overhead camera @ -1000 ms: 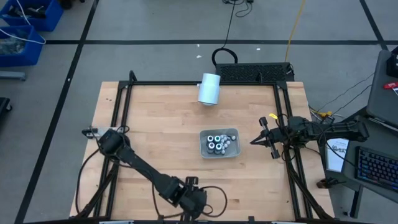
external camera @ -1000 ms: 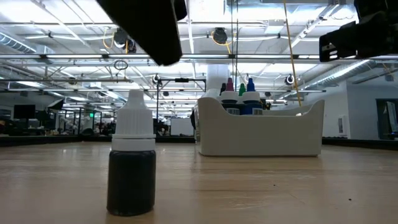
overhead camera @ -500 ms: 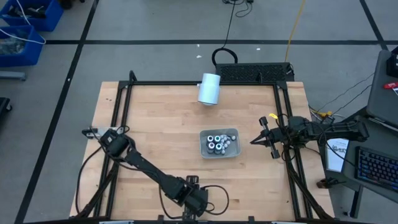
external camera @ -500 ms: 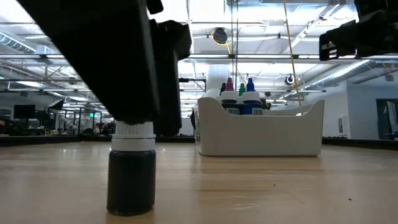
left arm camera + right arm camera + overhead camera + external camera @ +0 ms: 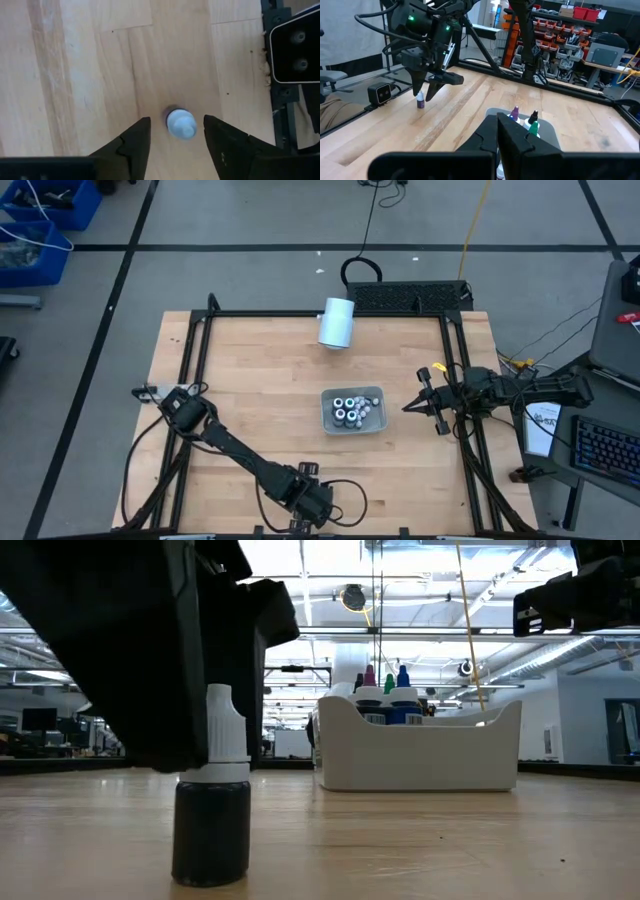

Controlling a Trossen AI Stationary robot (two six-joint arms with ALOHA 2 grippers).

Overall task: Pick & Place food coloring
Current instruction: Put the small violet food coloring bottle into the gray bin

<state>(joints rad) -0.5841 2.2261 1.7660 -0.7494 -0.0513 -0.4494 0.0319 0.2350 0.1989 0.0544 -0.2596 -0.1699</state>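
Left gripper (image 5: 174, 145) hangs over the near edge of the worktop (image 5: 250, 400), pointed straight down, fingers (image 5: 135, 142) apart on either side of a single food coloring bottle (image 5: 180, 123). Fingers straddle the bottle with a visible gap on both sides, not touching it in the left wrist view. Bottle stands upright on the wood: dark body, white dropper cap (image 5: 226, 722). In the low view one finger is in front of the cap, hiding its left part, and the other is behind it, bottle base on the worktop.

Right gripper (image 5: 410, 406) is parked at the right side of the worktop, fingers closed together, holding nothing, tip pointing left toward the tray (image 5: 376, 426). It sits near the tray but apart from it.

Grey rectangular tray is at mid worktop, right of centre, filled with the rest of the food coloring bottles (image 5: 349, 409), standing packed together. Low view shows coloured tips above the tray wall: pink, green, blue. The lone bottle is well apart from the tray, nearer and to the left.

White cylinder (image 5: 336, 322) stands upright at the far edge of the worktop. Black frame rails (image 5: 196, 350) run along the worktop's sides.
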